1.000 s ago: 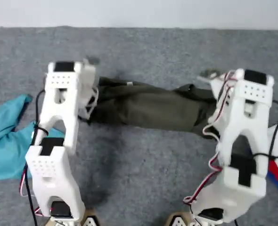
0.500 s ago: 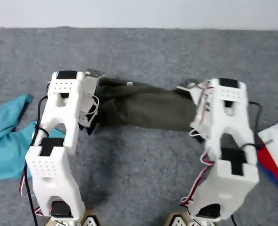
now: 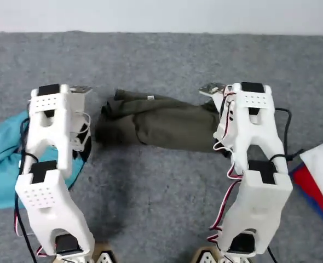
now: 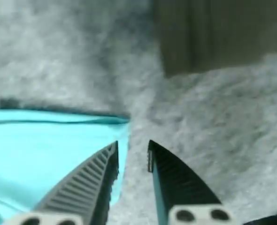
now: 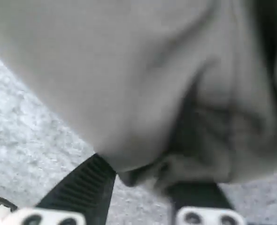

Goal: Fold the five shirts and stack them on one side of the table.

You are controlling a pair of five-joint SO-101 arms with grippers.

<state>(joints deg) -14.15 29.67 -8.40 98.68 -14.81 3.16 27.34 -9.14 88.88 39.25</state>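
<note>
Pinching the right end of the olive shirt lying midway on the table, the right gripper should be carrying it over flat, while the left gripper is hovering empty, slightly parted.

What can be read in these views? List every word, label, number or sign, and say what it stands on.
No text can be read.
Small white tag on the olive shirt: too small to read.
Teal shirt and white-and-red shirt: no print visible.
</note>
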